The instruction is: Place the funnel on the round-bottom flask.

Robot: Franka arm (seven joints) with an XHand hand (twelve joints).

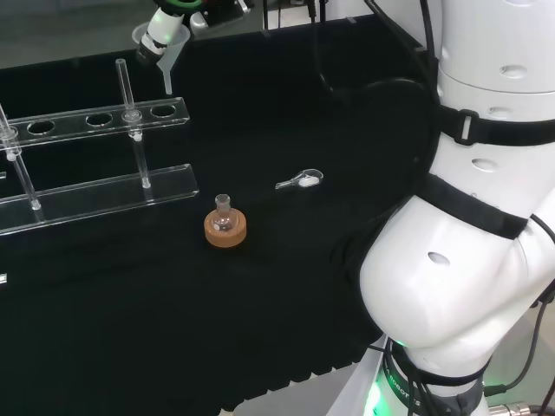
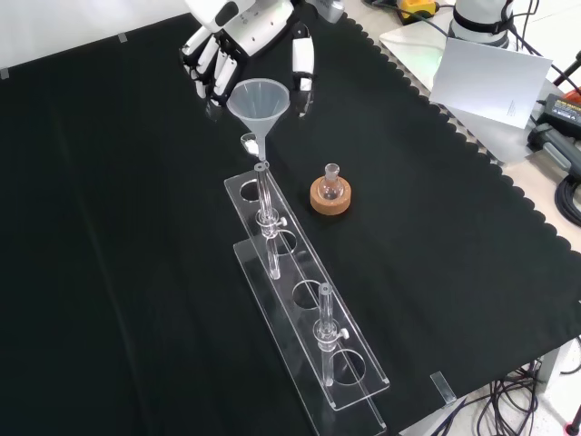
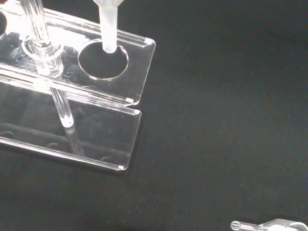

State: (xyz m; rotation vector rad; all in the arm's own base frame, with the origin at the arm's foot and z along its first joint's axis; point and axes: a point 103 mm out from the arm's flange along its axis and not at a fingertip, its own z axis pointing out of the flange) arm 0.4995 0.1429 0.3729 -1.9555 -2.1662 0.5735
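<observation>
A clear plastic funnel hangs in the air, gripped at its cone by the hand, whose fingers and thumb curl round it. In the head view the funnel sits under the hand at the far left, its stem above the end hole of the rack. The wrist view looks down the funnel stem over that hole. A small round-bottom flask stands upright on a cork ring, apart from the hand and nearer the camera in the front view. The head view has this flask at mid-cloth.
A clear test-tube rack with two tubes stands beside the flask; it lies at the left in the head view. A small clear spoon lies right of the flask there. A white sheet and cables sit past the cloth's edge.
</observation>
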